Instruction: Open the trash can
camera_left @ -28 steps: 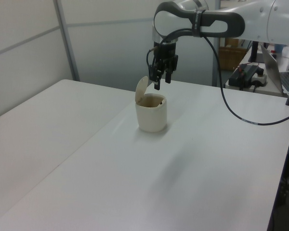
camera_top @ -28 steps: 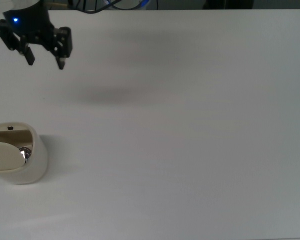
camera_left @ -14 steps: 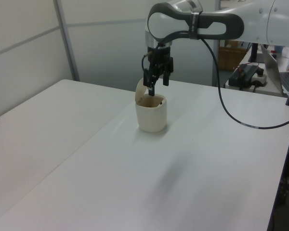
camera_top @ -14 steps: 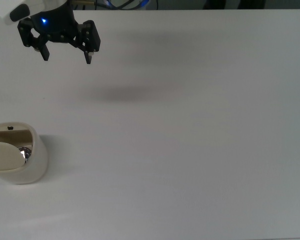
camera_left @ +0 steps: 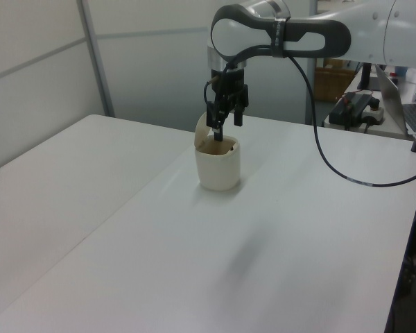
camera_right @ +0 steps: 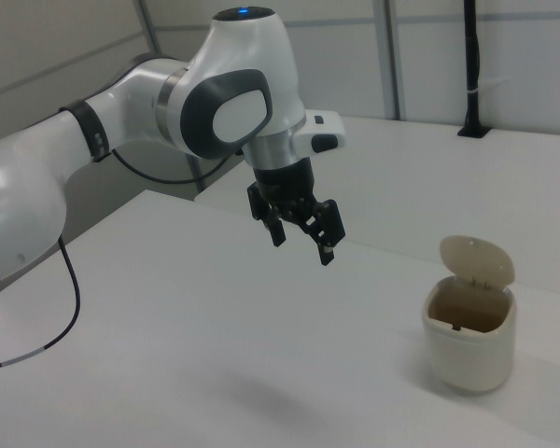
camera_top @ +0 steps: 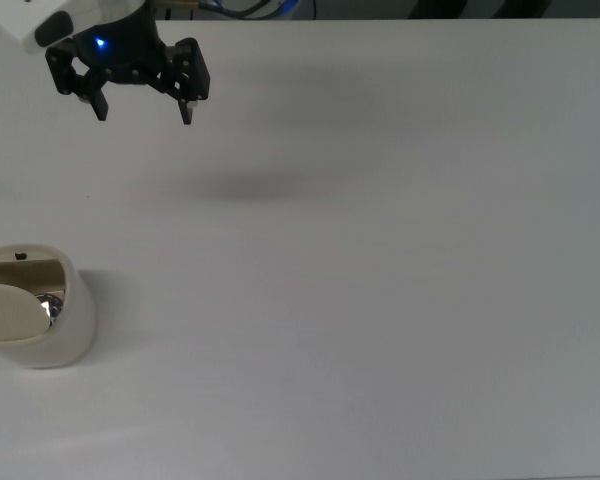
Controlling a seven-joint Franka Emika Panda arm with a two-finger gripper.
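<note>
Can [camera_top: 40, 330] sitting at the top view's left edge on the white table [camera_top: 380, 300], lid [camera_right: 477, 259] flipped up (brownish inside showing in the right view). Gripper [camera_top: 145, 108] hanging in the air well apart from the can, at the top view's upper left, fingers [camera_top: 187, 110] spread wide, holding nothing.

White table [camera_left: 90, 208], grey panelled walls [camera_left: 35, 76], cluttered bench [camera_left: 364, 107] behind.
</note>
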